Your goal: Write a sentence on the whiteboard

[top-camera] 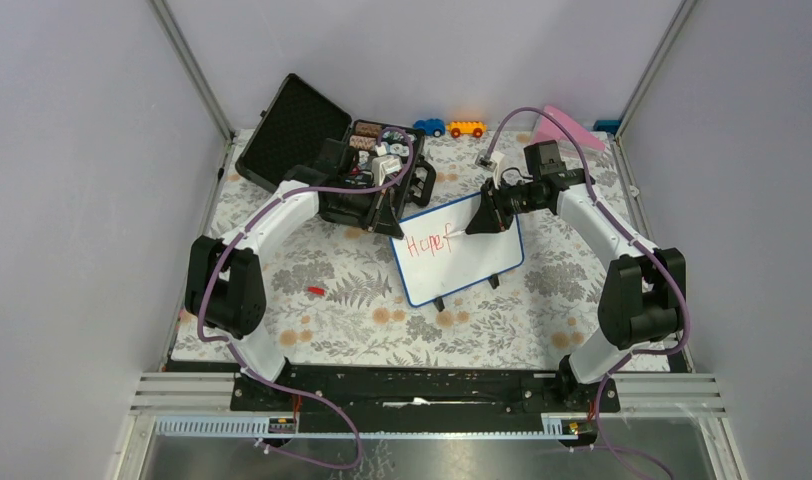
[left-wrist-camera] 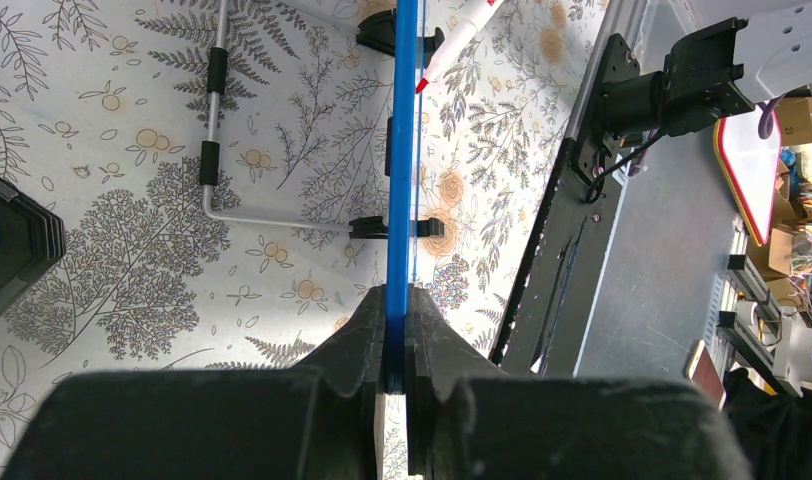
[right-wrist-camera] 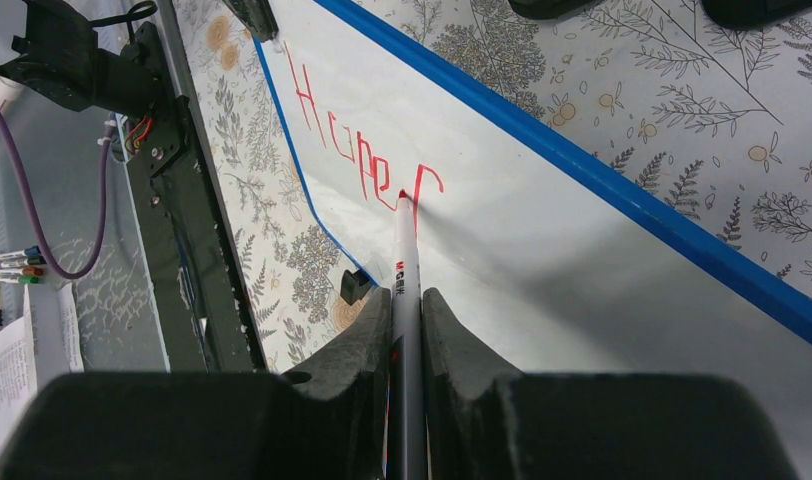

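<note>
The whiteboard (top-camera: pixel 474 262), white with a thin blue frame, stands tilted on the flowered table mat. My left gripper (top-camera: pixel 391 228) is shut on its upper left edge; the left wrist view shows the blue frame (left-wrist-camera: pixel 402 150) edge-on, pinched in that gripper (left-wrist-camera: pixel 397 335). The sentence (top-camera: pixel 428 243) reads "Hope f" in red letters (right-wrist-camera: pixel 357 160) in the right wrist view. My right gripper (top-camera: pixel 474 226) (right-wrist-camera: pixel 407 305) is shut on a grey-white marker (right-wrist-camera: pixel 406 255). The marker's red tip touches the board at the letter f.
An open black case (top-camera: pixel 317 150) with small parts sits behind the left arm. A blue toy car (top-camera: pixel 429 127), an orange toy car (top-camera: pixel 466 128) and a pink sheet (top-camera: pixel 567 128) lie at the back. A small red cap (top-camera: pixel 316 291) lies front left.
</note>
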